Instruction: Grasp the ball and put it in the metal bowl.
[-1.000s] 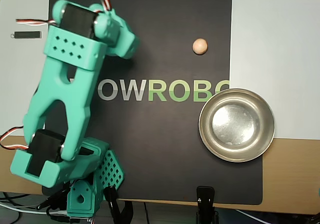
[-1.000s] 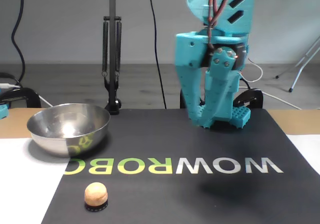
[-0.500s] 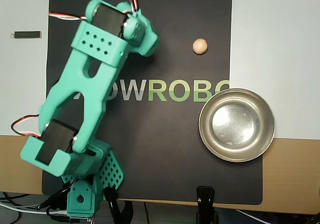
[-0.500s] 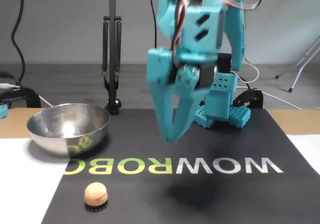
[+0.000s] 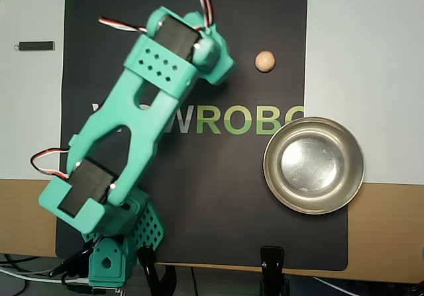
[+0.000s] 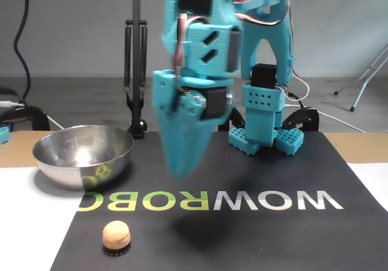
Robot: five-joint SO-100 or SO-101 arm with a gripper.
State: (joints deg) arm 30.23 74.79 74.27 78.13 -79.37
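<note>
The small tan ball (image 5: 265, 61) lies on the black mat, alone and untouched; in the fixed view the ball (image 6: 116, 237) is at the front left. The shiny metal bowl (image 5: 270, 165) sits on the mat's right edge in the overhead view, and in the fixed view the bowl (image 6: 82, 168) is at the left, with nothing in it. My teal gripper (image 6: 179, 173) hangs point-down above the mat, its fingers together and holding nothing, up and to the right of the ball. From overhead the arm (image 5: 142, 117) covers the fingertips; its wrist end is just left of the ball.
The black mat (image 5: 218, 197) carries WOWROBO lettering and lies on white and tan table surfaces. The arm's base (image 6: 267, 137) stands at the mat's far edge. A clamp (image 5: 271, 263) grips the table edge, a thin stand (image 6: 136, 71) rises behind the bowl, and a small dark bar (image 5: 36, 46) lies at the left.
The arm has swung towards the ball's side of the mat, right in the overhead view and left in the fixed view. Ball and bowl have not moved.
</note>
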